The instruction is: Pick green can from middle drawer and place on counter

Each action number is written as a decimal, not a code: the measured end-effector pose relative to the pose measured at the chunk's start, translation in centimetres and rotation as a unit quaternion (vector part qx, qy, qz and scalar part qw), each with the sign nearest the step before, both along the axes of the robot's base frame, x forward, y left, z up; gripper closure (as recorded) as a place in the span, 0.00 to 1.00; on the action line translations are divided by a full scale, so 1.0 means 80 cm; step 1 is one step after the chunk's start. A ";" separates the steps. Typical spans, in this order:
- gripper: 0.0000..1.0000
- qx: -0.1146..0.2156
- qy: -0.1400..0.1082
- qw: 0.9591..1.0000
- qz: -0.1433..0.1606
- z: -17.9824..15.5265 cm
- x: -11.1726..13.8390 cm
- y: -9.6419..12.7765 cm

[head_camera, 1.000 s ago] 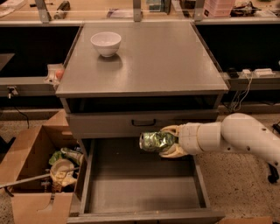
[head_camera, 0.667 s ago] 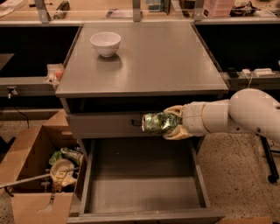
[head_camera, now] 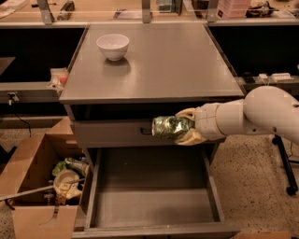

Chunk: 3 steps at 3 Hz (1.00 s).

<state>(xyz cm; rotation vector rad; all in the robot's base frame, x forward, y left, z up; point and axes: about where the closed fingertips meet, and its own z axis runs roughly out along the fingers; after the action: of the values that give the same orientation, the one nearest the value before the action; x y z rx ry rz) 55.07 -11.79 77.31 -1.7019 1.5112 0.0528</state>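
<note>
Nearest the camera, the middle drawer [head_camera: 154, 210] stands pulled fully out, and its flat grey bottom is bare, so the pick is done. To its left a cardboard box [head_camera: 32, 158] of scrap sits on the floor.

Above the drawer's back half, the gripper [head_camera: 185, 126] reaches in from the right. Its 2 tan fingers are clamped on the green can [head_camera: 168, 127], 1 above and 1 below, so they are only as far apart as the can is thick. The can lies on its side, its free end pointing left, and touches nothing else.

Compared with 1 second ago, the can is higher. It was hanging low over the open drawer and is now level with the upper drawer front [head_camera: 107, 133], in front of its black handle and just under the counter's front lip. The lift is well under way but not finished.

Beyond it, the counter [head_camera: 177, 65] is flat, with open space across its right and front. A white bowl [head_camera: 112, 45] stands at the back left. The can probably needs to rise a little more before going forward over the edge, or it may strike the lip. The tan bench [head_camera: 117, 14] runs behind.
</note>
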 end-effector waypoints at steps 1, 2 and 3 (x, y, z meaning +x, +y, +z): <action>1.00 -0.006 -0.016 1.000 -0.013 0.062 0.017 -0.023; 1.00 -0.020 -0.045 0.998 -0.038 0.128 0.040 -0.048; 1.00 0.007 -0.058 0.995 -0.077 0.161 0.083 -0.066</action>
<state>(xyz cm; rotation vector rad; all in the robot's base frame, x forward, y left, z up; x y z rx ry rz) 61.73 -17.06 90.19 -1.5449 1.5468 -0.1147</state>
